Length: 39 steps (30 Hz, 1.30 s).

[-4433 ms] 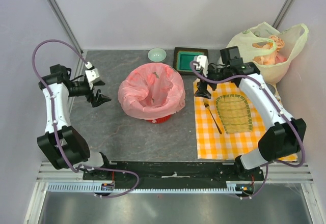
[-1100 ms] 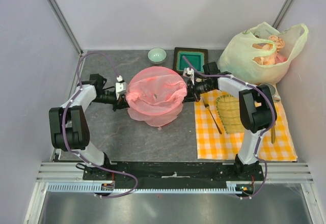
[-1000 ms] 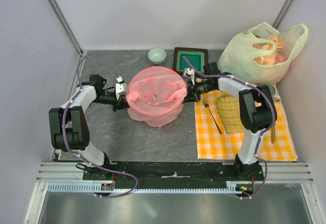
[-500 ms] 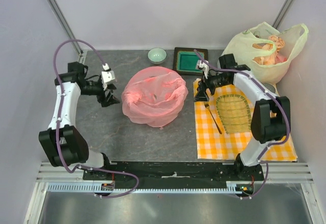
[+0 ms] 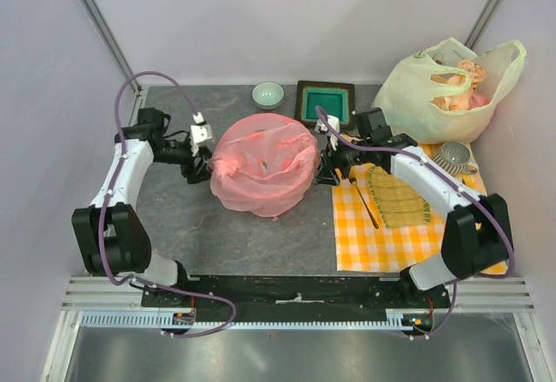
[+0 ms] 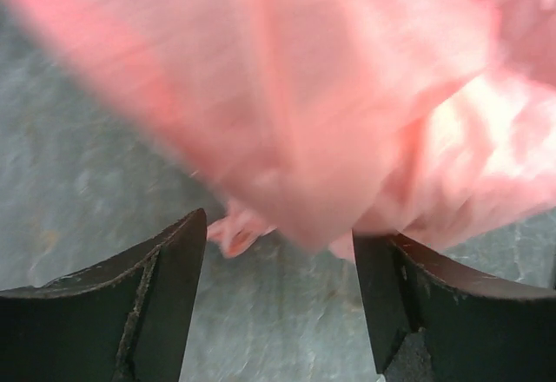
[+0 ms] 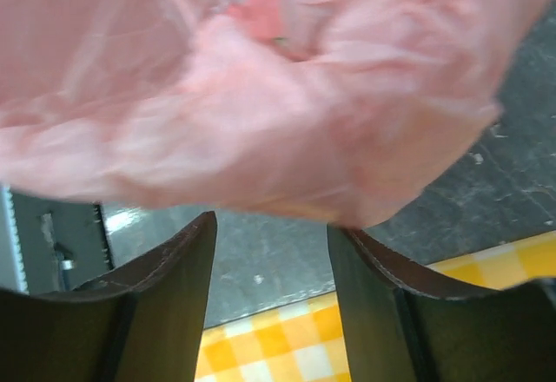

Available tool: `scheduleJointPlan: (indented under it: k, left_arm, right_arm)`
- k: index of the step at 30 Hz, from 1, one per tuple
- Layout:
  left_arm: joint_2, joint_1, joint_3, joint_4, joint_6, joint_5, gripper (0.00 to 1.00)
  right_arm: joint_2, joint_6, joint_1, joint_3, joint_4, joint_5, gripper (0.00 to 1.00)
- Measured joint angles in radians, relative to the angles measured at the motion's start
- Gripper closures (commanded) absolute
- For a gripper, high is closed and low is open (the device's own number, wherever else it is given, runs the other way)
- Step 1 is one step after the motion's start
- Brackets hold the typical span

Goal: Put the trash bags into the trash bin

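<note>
Fingers point(image 6: 143, 312) of the left gripper point(image 6: 278, 299) stand spread apart with nothing between them, and the blurred edge of the thin translucent pink plastic trash bag point(image 6: 347, 113) hangs just beyond their tips. Those of the right gripper point(image 7: 271, 304) are likewise parted and hold nothing, with the pink film just ahead of them and the orange-and-white checked cloth point(image 7: 278, 347) below. From above, the bag point(image 5: 265, 161) sits mid-table on the grey stone table point(image 5: 174, 217) as a rounded dome. Whatever it covers is hidden, so the trash bin cannot be made out. Each gripper flanks the dome, left point(image 5: 203, 167) and right point(image 5: 330, 161), just beside the plastic. A large pale yellow-green plastic bag point(image 5: 434, 95) stands at the far right corner.
</note>
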Motion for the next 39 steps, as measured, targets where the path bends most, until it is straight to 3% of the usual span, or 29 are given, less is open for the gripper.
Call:
scheduleJointPlan:
  k: [6,8,10,11,17,20,25,30,34,39]
  left_arm:
    - [-0.119,-0.159,-0.129,-0.053,0.072,0.024,0.33]
    - [-0.198,-0.186,-0.167,-0.086,0.084,0.044,0.33]
    - [-0.287,-0.207,-0.204,-0.121,0.087,0.063,0.30]
    - [-0.328,-0.219,-0.219,-0.140,0.087,0.068,0.29]
    - [-0.451,-0.274,-0.243,-0.238,0.086,0.100,0.27]
    - [-0.440,-0.227,-0.243,-0.282,0.088,0.088,0.27]
    - [-0.343,-0.016,-0.187,-0.323,0.181,0.071,0.28]
    - [-0.224,0.156,-0.088,-0.314,0.301,0.056,0.16]
    - [-0.192,0.165,-0.087,-0.311,0.322,0.098,0.12]
    - [-0.081,0.078,-0.083,-0.248,0.322,0.151,0.08]
  right_arm:
    - [0.189,-0.097,-0.018,0.132,0.034,0.025,0.44]
    - [0.240,-0.148,-0.019,0.200,0.032,0.024,0.35]
    - [0.283,-0.210,-0.023,0.267,0.027,0.021,0.18]
    - [0.302,-0.241,-0.025,0.294,0.026,0.016,0.14]
    - [0.387,-0.390,-0.058,0.413,0.021,-0.001,0.05]
    - [0.398,-0.432,-0.091,0.441,0.007,0.003,0.03]
    - [0.357,-0.538,-0.159,0.435,-0.100,0.014,0.02]
    - [0.175,-0.609,-0.196,0.293,-0.210,0.006,0.02]
    - [0.065,-0.582,-0.151,0.190,-0.216,-0.034,0.02]
    - [0.046,-0.497,-0.052,0.098,-0.142,-0.061,0.02]
